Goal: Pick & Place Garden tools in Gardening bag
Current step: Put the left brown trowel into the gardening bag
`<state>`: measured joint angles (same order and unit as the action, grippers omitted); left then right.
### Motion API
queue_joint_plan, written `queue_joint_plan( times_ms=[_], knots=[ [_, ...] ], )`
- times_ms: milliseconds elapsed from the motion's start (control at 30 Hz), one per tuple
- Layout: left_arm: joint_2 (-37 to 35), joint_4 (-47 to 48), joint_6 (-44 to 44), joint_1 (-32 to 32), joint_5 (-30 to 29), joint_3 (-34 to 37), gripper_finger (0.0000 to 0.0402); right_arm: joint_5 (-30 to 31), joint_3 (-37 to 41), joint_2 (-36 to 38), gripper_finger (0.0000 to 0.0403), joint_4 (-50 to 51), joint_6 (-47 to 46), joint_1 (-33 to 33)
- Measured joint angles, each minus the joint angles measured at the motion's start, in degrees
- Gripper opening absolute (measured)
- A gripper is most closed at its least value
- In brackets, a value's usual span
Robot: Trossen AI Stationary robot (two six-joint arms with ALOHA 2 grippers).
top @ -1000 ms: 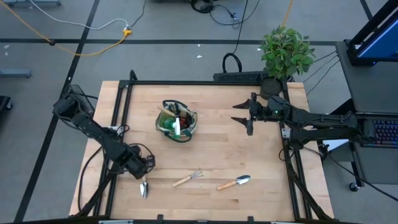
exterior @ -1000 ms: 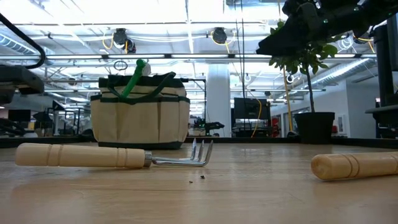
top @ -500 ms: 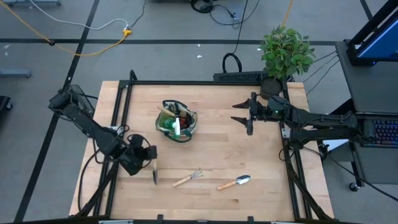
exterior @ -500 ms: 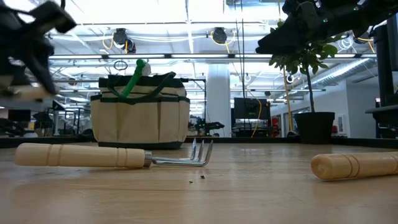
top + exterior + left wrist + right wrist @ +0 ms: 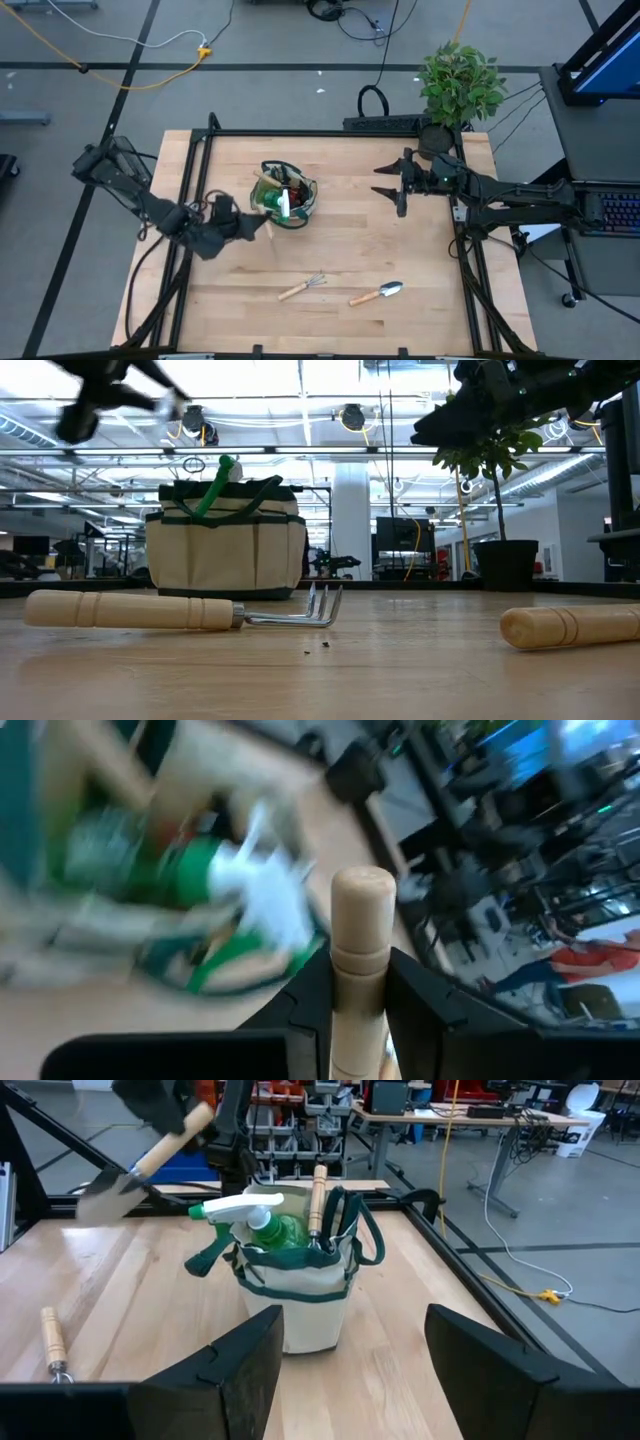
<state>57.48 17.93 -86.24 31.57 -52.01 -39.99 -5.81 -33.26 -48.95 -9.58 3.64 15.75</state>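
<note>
Left pincer: I have it pinching a trowel by its wooden handle, carried beside the gardening bag for dropping in.
Right pincer: spread, parked clear above the tabletop.
Remaining: hand rake, second trowel.

Robotics lab / industrial workshop. Wooden bench w/ black metal frame stands on grey concrete floor, cables incl. yellow one trailing across it. Low view: open hall behind, ceiling light strips, overhead rails, white pillar, monitors. Right wrist view: more work tables and equipment racks further back. Keyboard on desk beside bench.
</note>
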Motion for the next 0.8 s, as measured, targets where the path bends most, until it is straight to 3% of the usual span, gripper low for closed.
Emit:
queue_joint_plan(
  times_ms=[400,567,800],
  knots=[
    [0.0,-26.9,48.0,-15.8,-0.2,-0.3,0.0068,0.0,0.0,0.0,0.0238,-0.1,0.0,0.0],
    [0.0,-30.2,56.9,-22.6,1.3,-0.3,0.0068,1.4,0.0,1.2,0.0238,-0.1,0.1,0.0],
    [1.0,-30.2,61.9,-31.4,9.1,-0.3,0.0068,5.6,0.0,6.3,0.0238,0.2,-0.2,0.0]
  ],
)
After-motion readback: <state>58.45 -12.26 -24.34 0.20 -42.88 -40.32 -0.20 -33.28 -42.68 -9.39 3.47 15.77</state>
